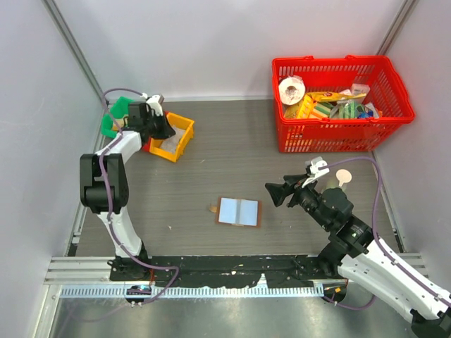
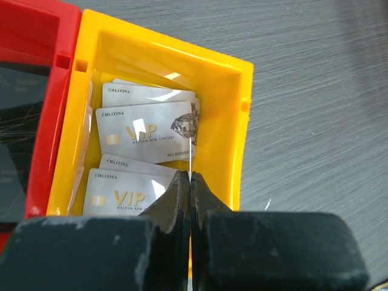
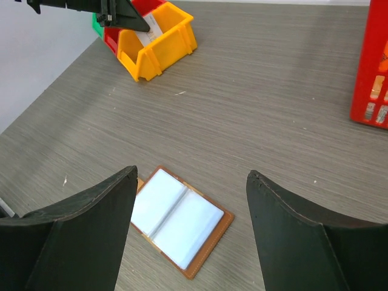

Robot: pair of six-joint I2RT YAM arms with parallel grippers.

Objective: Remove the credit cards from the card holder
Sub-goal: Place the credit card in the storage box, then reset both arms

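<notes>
Card holder (image 1: 238,211) lies open, pale panels up, in the middle of the surface (image 1: 211,155). The right tool (image 3: 191,176) hovers spread wide beside it; a grab at the leather edge could drag it or fold it shut. The left tool (image 2: 191,182), pressed together, seems to pinch a credit card (image 2: 192,154) edge-on over the yellow bin (image 2: 224,79); released crooked, it could catch the rim.

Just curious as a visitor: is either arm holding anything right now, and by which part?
The left fingers seem to pinch one thin credit card by one edge, over the yellow bin. The right fingers stand open, holding nothing.
</notes>
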